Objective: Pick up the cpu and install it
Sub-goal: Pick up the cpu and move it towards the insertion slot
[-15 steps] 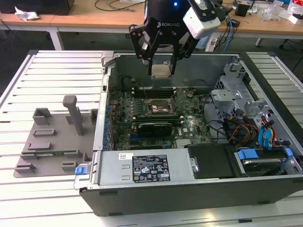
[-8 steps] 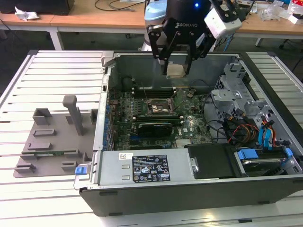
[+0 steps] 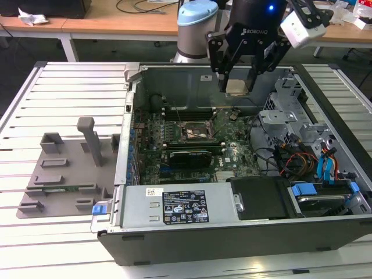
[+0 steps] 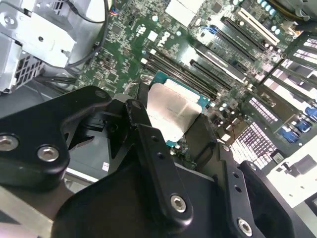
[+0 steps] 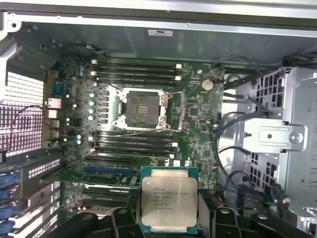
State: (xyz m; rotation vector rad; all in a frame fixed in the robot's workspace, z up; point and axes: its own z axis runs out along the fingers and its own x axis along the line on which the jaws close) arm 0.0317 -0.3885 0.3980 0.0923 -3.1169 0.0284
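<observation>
- Exterior view: your black two-finger gripper (image 3: pixel 237 86) hangs over the open grey metal computer case (image 3: pixel 131 87), well above the green motherboard (image 3: pixel 241 156).
- Tool state: the fingers are drawn in onto the small flat square cpu with the silvery-white metal top (image 3: pixel 236 88), pinching two opposite edges. You hold nothing else.
- Cpu location: in the air between the fingertips, touching neither board nor case, metal lid turned towards the wrist cameras.
- Key relation: the black square socket frame with the metal rim (image 3: pixel 195 132) lies below the cpu and towards the exterior view's left, well apart from it. In the first wrist view a bank of black memory slots (image 5: pixel 133 141) lies between chip and socket.
- Alignment: in the first wrist view the chip's edges run nearly parallel to the socket frame's.
- Socket looks empty with its retaining frame open, though this is hard to confirm from here.
- Cpu appearance, in both wrist views: clean matt lid, thin green border all round, small dark print on top.
</observation>
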